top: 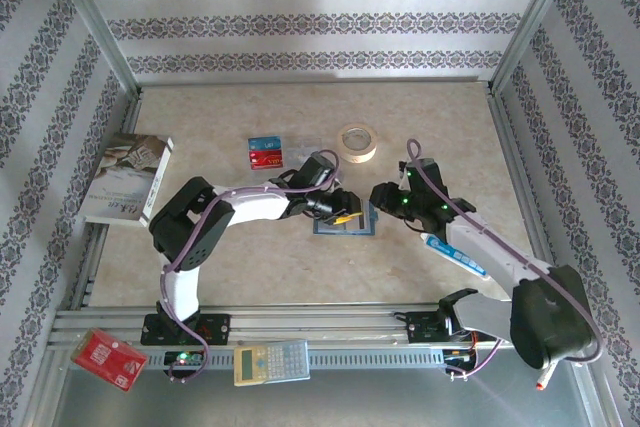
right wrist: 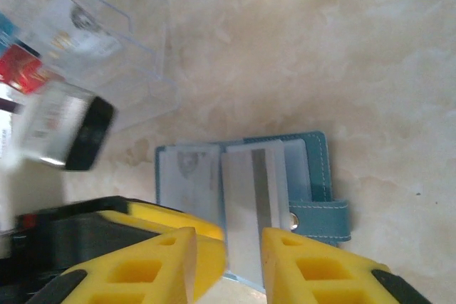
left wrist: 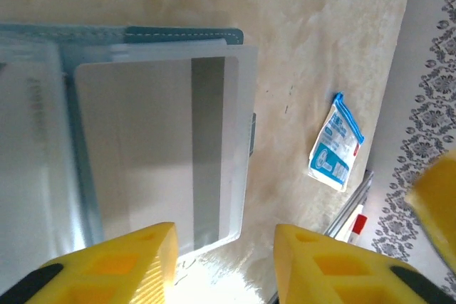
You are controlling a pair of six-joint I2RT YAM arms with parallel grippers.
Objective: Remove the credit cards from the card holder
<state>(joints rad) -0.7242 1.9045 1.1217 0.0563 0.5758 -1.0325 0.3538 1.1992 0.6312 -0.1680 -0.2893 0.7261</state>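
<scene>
Now the left fingers are part open at the silver-grey striped plastic card poking from the teal-blue folding card holder; right fingers hover narrowly parted above it.

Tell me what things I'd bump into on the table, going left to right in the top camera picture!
White book → red and blue credit cards → tape roll → blue-and-white packet
</scene>
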